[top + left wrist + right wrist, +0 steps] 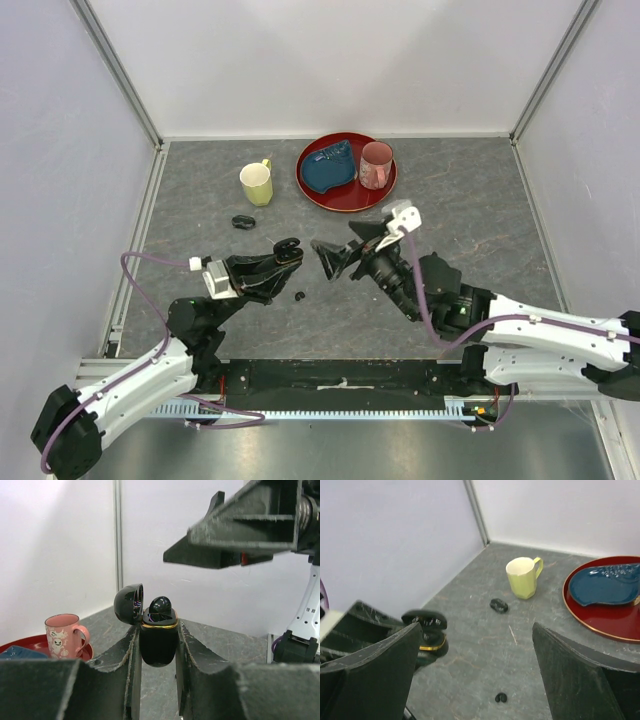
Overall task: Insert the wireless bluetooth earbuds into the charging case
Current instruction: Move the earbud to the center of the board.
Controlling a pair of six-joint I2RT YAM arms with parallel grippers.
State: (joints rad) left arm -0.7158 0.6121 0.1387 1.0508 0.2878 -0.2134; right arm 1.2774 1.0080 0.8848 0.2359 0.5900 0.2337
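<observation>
Grey tabletop (480,220); left fingers (117,665) clamp case (159,642); right fingers (577,675) wide.

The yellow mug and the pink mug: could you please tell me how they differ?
The yellow mug stands on the bare table; the pink mug stands on the red tray. The yellow mug is plain and faceted; the pink mug bears white printed figures. Both are upright, with one handle each.
</observation>
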